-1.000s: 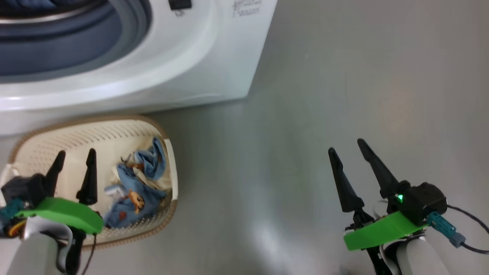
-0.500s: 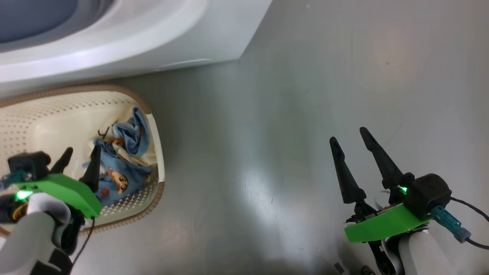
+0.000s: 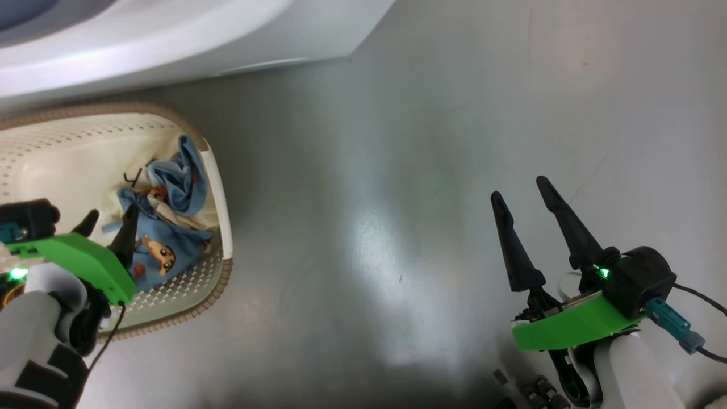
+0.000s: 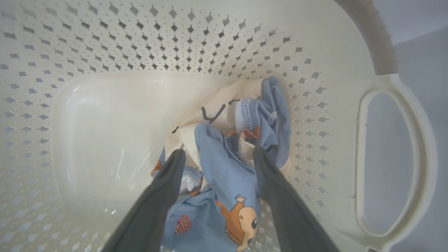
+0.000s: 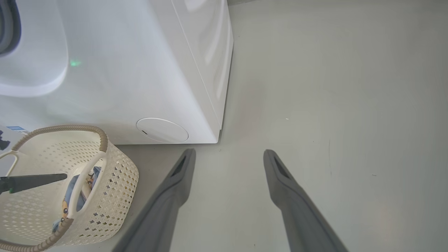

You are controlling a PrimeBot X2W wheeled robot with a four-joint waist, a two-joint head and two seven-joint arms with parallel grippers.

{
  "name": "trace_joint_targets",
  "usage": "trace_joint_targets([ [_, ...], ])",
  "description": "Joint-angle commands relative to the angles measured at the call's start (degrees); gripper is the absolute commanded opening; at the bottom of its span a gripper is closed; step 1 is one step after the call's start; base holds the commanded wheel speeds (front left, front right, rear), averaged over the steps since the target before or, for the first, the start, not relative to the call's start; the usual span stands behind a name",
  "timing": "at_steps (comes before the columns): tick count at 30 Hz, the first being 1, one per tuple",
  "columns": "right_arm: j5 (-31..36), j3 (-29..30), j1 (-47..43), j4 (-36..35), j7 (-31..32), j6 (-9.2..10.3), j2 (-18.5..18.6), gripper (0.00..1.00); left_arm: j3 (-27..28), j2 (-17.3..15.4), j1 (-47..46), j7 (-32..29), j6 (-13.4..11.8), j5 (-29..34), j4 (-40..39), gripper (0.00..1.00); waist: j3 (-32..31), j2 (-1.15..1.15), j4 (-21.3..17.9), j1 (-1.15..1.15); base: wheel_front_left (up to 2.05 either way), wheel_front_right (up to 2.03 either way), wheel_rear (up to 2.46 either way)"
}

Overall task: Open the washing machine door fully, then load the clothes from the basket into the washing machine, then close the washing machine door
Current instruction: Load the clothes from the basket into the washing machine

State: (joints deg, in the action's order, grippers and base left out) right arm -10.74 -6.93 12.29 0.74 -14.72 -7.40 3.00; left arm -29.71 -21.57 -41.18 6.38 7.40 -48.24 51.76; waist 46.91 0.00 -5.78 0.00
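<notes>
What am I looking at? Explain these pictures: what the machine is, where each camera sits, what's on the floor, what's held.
This is a wheeled robot with two arms, each ending in a gripper with two long dark fingers. The head view looks down from its head. There the left gripper reaches into a cream basket on the grey floor, and the right gripper hangs over the floor. The white body at the top is the washing machine. The left wrist view looks along that gripper into the basket: its fingers straddle light-blue clothes printed with cartoon bears, not yet closed on them. The right wrist view looks along the other gripper at the floor, the washer's round filter cap and the basket. Both grippers are open; nothing is held.
</notes>
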Motion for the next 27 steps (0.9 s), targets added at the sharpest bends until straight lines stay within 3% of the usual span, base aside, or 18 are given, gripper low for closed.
trace_joint_targets([
  [1, -0.1, -1.3, -0.6, -1.2, -0.3, -0.09, -0.1, 1.00, 1.1, -2.9, 0.2, -0.1, 0.1, -0.5, 0.0, 1.00, 0.8, 0.00, -0.3, 0.00, 0.00, 0.00, 0.00],
  [15, -0.7, -1.7, 0.3, -1.5, -0.3, -0.09, -0.1, 1.00, -7.3, -5.7, -4.0, -8.5, 0.1, -13.0, -2.0, 1.00, 4.8, 0.00, -1.2, 0.00, 0.00, 0.00, 0.00],
  [27, -1.0, -1.8, 0.3, -2.1, -0.3, -0.09, -0.1, 1.00, -11.0, -6.3, -8.8, -9.0, 0.1, -17.4, 2.2, 1.00, 7.0, 0.00, -3.0, 0.00, 0.00, 0.00, 0.00],
])
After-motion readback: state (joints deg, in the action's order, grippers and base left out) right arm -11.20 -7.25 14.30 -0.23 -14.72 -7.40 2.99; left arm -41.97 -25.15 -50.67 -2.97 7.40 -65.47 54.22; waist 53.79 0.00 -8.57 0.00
